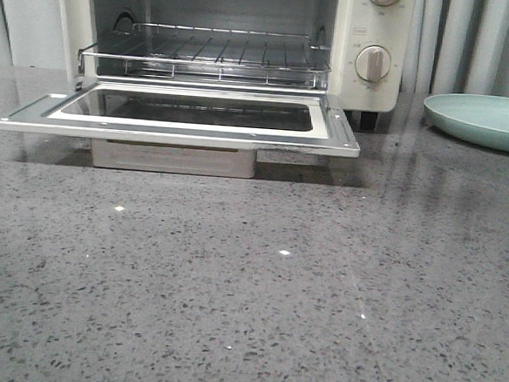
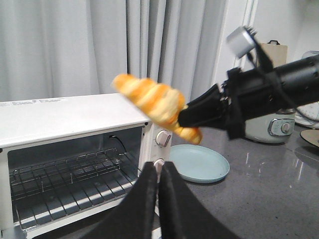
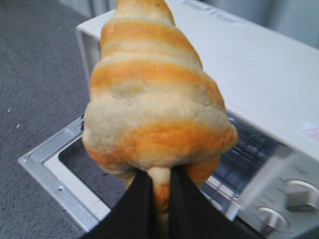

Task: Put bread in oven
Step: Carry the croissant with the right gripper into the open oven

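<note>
My left end effector [image 2: 158,174] sits pressed together, empty. My right end effector [image 3: 160,186] pinches the glossy striped bread [image 3: 157,107] aloft above the oven [image 1: 230,41], whose glass door lies open over the speckled desk [image 1: 246,313].

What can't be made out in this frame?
- Front view: both arms and the bread are out of frame; the oven is cut off by the top edge.
- Right wrist view: the bread hides the rack.
- Left wrist view: the bottom edge cuts off most of the oven door.

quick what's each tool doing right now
Left tool: closed, empty.
Right tool: closed on the glossy golden-orange striped croissant roll.
</note>
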